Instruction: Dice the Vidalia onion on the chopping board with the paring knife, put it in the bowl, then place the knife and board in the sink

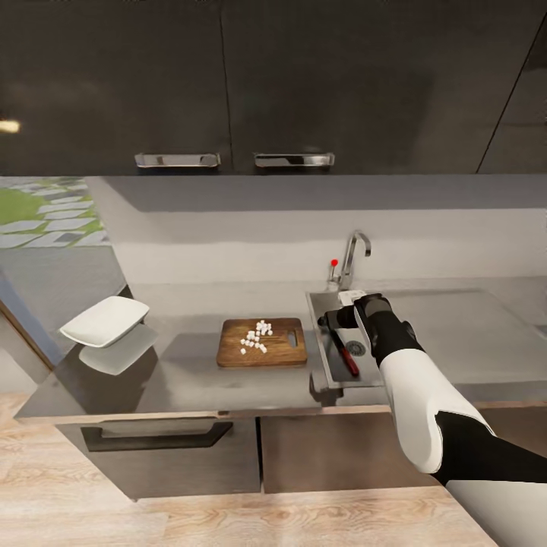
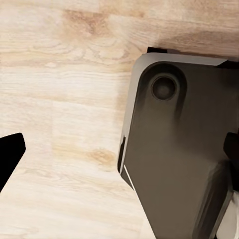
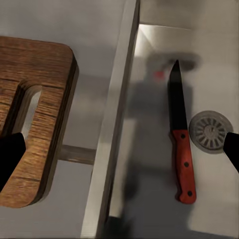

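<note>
Hovering over the sink point(image 1: 323, 357), right gripper point(image 1: 339, 317) spread and empty; paring knife point(image 3: 180, 144) lies by the drain, lower right. Next, scoop those dice point(image 1: 257, 336) off the chopping board point(image 1: 285, 351) gently.

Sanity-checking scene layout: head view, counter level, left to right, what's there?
bowl → chopping board carrying white diced onion → sink with the paring knife lying in it, right gripper above it.

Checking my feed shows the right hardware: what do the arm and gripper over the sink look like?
The right arm has a glossy white shell over the forearm with black segments at wrist and elbow. The right gripper is dark grey-black with a small white patch on top. In the right wrist view its black fingertips show.
</note>
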{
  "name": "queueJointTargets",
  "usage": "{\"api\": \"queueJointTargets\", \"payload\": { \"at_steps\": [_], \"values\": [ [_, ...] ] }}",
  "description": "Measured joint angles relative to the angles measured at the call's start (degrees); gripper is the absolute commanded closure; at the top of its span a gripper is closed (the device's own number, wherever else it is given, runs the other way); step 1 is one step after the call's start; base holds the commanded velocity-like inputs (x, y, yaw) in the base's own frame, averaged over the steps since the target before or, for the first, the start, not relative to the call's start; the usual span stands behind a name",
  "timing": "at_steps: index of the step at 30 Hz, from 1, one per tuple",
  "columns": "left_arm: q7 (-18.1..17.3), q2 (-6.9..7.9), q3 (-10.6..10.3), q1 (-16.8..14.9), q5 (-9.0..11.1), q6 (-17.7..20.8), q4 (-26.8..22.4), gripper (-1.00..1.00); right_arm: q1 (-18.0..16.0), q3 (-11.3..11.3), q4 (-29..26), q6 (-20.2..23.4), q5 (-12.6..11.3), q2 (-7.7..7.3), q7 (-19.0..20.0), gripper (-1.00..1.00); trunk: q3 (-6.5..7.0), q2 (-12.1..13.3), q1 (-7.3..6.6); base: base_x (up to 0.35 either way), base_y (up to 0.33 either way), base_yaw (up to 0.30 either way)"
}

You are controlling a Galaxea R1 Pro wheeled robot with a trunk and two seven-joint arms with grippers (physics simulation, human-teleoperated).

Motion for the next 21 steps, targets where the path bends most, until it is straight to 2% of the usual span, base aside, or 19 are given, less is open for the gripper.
{"api": "queueJointTargets", "payload": {
  "at_steps": [5,13,21],
  "values": [
    [0.0,0.0,0.0,0.0,0.0,0.05,0.0,-1.0,0.0,0.0,0.03,0.0,0.0,0.02,0.0,-1.0,0.02,0.0,0.0,0.009,0.013,0.0],
    [0.0,0.0,0.02,0.0,-0.01,0.08,0.0,-1.0,0.0,0.01,0.03,0.0,0.01,0.09,0.0,-1.0,0.02,0.0,-0.02,0.224,0.093,0.0],
    [0.01,0.0,0.02,0.0,-0.01,0.09,0.0,-1.0,0.0,0.0,0.04,0.0,0.01,0.09,0.0,-1.0,-0.02,0.0,0.0,0.032,0.003,0.0]
  ]
}}
